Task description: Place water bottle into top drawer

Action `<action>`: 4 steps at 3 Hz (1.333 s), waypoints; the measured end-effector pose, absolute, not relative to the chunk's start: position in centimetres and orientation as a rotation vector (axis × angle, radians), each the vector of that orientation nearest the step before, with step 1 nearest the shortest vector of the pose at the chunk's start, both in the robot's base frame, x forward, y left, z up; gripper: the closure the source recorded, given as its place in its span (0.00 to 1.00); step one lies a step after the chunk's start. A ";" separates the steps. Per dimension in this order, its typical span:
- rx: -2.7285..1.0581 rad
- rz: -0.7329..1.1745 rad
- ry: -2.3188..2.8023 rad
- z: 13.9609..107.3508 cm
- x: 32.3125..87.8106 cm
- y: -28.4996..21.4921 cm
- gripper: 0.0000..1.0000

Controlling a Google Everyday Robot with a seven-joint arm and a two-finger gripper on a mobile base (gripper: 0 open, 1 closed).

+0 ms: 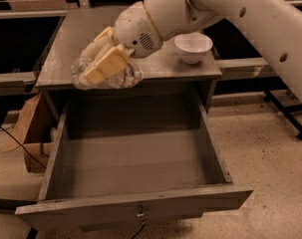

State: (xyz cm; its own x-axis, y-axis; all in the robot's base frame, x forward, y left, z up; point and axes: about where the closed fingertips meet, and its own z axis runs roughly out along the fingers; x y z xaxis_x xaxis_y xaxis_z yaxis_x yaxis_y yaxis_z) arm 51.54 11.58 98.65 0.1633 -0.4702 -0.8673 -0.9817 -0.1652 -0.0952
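Observation:
My gripper (93,68) is shut on the water bottle (124,77), a clear crinkled plastic bottle with a pale label band and red marks. The tan fingers (106,65) clamp it lying on its side, at the front edge of the grey tabletop (85,29), just above the back of the top drawer. The top drawer (135,166) is pulled fully open below; it is a wide, deep grey box with nothing in it, and a small metal knob shows at the centre of its front.
A white bowl (193,47) stands on the tabletop at the right. My white arm (250,14) crosses the upper right. A cardboard box (33,133) sits on the floor left of the drawer. A black stand's legs (285,113) are at the right.

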 end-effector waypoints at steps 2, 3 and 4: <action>-1.724 0.976 1.616 89.8 51.1 15.9 1.00; -1.677 0.813 1.774 82.8 54.5 19.4 1.00; -1.644 0.654 1.892 78.3 58.1 20.5 1.00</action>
State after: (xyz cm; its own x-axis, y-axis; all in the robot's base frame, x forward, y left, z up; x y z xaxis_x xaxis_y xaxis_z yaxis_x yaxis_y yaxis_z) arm 58.08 20.46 78.26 -0.1055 -0.7264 -0.6792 -0.9907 0.1357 0.0087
